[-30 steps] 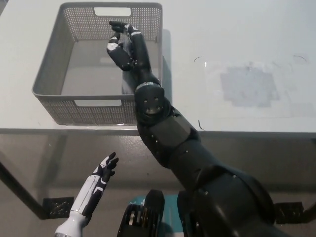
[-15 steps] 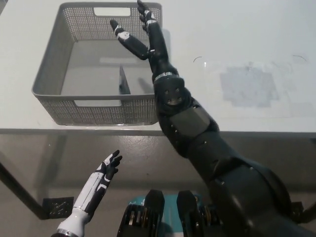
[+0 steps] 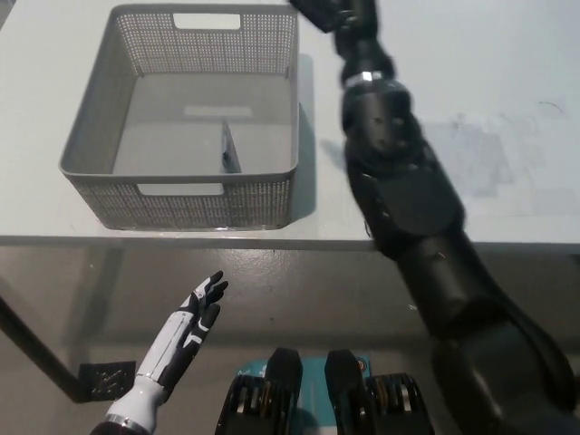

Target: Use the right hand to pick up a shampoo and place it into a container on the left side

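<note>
Though cropped by the picture's top edge, found the black right hand (image 3: 328, 13) past the far right corner of the grey perforated plastic basket (image 3: 208, 204); could not tell its grasp. Saw the thin flat grey shampoo sachet (image 3: 228, 149) standing on edge inside the basket, well apart from that hand. Noted the white left hand (image 3: 198, 313) low, fingers spread, empty.

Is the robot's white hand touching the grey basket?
Apart. In the head view the left hand hangs open below the table's front edge, while the grey basket sits up on the tabletop, with bare table edge and dark floor plainly between them.
</note>
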You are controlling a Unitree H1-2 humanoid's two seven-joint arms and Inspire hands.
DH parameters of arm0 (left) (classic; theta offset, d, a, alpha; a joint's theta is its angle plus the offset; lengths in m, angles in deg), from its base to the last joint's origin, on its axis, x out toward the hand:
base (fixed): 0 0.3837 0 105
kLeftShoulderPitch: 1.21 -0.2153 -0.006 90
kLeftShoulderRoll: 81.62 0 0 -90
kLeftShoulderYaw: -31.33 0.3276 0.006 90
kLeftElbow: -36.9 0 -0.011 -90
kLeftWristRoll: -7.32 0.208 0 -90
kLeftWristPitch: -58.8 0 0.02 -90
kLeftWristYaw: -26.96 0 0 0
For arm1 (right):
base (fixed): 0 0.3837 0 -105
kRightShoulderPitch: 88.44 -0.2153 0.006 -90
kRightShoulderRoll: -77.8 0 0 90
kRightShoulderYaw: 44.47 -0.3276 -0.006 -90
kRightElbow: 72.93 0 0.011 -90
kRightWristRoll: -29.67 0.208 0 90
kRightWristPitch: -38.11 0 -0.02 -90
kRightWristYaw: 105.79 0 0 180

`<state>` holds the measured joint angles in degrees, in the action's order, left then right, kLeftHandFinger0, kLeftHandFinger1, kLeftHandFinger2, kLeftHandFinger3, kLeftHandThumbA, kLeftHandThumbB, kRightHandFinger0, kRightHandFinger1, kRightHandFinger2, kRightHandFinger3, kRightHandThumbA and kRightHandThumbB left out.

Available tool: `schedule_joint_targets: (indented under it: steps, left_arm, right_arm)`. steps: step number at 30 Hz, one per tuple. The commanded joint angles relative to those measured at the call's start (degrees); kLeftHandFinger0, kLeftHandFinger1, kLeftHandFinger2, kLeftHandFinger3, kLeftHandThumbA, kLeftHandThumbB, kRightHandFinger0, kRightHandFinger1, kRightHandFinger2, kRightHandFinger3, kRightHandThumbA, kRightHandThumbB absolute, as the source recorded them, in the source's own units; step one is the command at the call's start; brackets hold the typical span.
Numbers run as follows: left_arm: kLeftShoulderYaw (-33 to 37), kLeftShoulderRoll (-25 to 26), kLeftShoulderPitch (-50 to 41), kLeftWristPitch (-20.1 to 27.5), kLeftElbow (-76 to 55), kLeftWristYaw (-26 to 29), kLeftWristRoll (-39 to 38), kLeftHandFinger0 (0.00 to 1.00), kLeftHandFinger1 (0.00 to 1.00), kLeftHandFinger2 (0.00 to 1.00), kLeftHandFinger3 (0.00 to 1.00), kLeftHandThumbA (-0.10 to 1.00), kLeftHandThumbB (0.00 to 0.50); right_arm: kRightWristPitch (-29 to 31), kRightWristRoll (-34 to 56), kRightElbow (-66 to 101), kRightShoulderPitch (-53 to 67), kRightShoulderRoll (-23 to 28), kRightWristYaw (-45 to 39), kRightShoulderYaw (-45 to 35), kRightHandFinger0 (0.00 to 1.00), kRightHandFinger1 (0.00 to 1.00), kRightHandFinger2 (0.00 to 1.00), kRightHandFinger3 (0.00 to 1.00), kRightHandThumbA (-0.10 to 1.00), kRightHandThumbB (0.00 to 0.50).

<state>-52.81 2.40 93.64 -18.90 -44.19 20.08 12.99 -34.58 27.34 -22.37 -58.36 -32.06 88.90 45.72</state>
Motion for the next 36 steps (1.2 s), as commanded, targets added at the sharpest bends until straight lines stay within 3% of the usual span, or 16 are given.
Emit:
schedule_joint_targets:
  steps: [1, 3, 7, 9, 14, 18, 25, 27, 30, 32, 36]
  left_arm:
    - [-0.2, 1.4, 0.6, 0.4, -1.0, -1.0, -0.1, 1.00, 1.00, 1.00, 1.00, 0.98, 0.123]
    - [-0.1, 1.3, 0.4, 0.3, -0.8, -0.8, 0.1, 1.00, 1.00, 1.00, 1.00, 1.00, 0.125]
    - [-0.2, 1.0, -0.1, 1.4, -0.2, -0.5, -0.1, 1.00, 1.00, 1.00, 1.00, 1.00, 0.120]
    - [-0.3, 1.0, -0.4, 1.7, 0.0, -0.4, -0.1, 1.00, 1.00, 1.00, 1.00, 1.00, 0.121]
    - [-0.4, 0.5, -1.8, 2.3, -0.2, 0.1, -0.2, 1.00, 1.00, 1.00, 1.00, 1.00, 0.130]
    - [-0.7, 0.0, -2.4, 2.3, -0.2, 0.4, -0.8, 1.00, 1.00, 1.00, 1.00, 1.00, 0.149]
    - [-1.2, -0.9, -4.9, 2.5, -0.5, 0.5, -1.8, 1.00, 1.00, 1.00, 1.00, 1.00, 0.152]
    - [-1.5, -0.9, -4.9, 1.8, -0.7, 0.6, -1.6, 1.00, 1.00, 1.00, 1.00, 1.00, 0.155]
    - [-1.9, -0.9, -5.1, 1.8, -0.5, 0.7, -1.7, 1.00, 1.00, 1.00, 1.00, 1.00, 0.152]
    - [-2.1, -0.8, -5.2, 2.1, -0.1, 0.5, -1.8, 1.00, 1.00, 1.00, 1.00, 1.00, 0.151]
    - [-2.5, -1.0, -5.5, 2.8, 0.6, 0.5, -2.2, 1.00, 1.00, 1.00, 1.00, 1.00, 0.131]
  right_arm:
    - [-10.0, 0.7, 32.7, 11.3, 5.5, -6.0, -0.2, 1.00, 1.00, 1.00, 1.00, 0.93, 0.361]
    - [-10.0, 2.3, 39.3, 17.5, 6.1, -7.4, 0.6, 1.00, 1.00, 1.00, 1.00, 0.93, 0.386]
    - [-8.5, 2.9, 48.3, 30.9, 7.2, -8.7, 2.3, 1.00, 1.00, 1.00, 1.00, 0.90, 0.373]
    - [-6.7, 2.2, 48.9, 35.1, 7.5, -8.7, 2.8, 1.00, 1.00, 1.00, 1.00, 0.89, 0.332]
    - [-4.2, 2.3, 51.6, 47.0, 9.3, -10.0, 4.3, 1.00, 1.00, 1.00, 1.00, 0.89, 0.292]
    - [-3.7, 3.9, 49.7, 51.8, 10.0, -11.2, 5.3, 1.00, 1.00, 1.00, 1.00, 0.87, 0.342]
    - [-2.1, 5.2, 44.2, 58.5, 10.3, -13.3, 7.4, 1.00, 1.00, 1.00, 1.00, 0.81, 0.320]
    - [-2.2, 4.9, 42.8, 59.1, 10.1, -13.7, 7.4, 1.00, 1.00, 1.00, 1.00, 0.84, 0.308]
    - [-2.3, 4.2, 41.2, 60.5, 9.5, -13.6, 7.3, 1.00, 1.00, 1.00, 1.00, 0.99, 0.296]
    - [-1.6, 4.0, 39.7, 61.9, 9.1, -13.6, 7.1, 1.00, 1.00, 1.00, 1.00, 1.00, 0.271]
    - [-1.6, 3.3, 36.8, 62.9, 9.5, -13.8, 6.4, 1.00, 1.00, 1.00, 1.00, 1.00, 0.283]
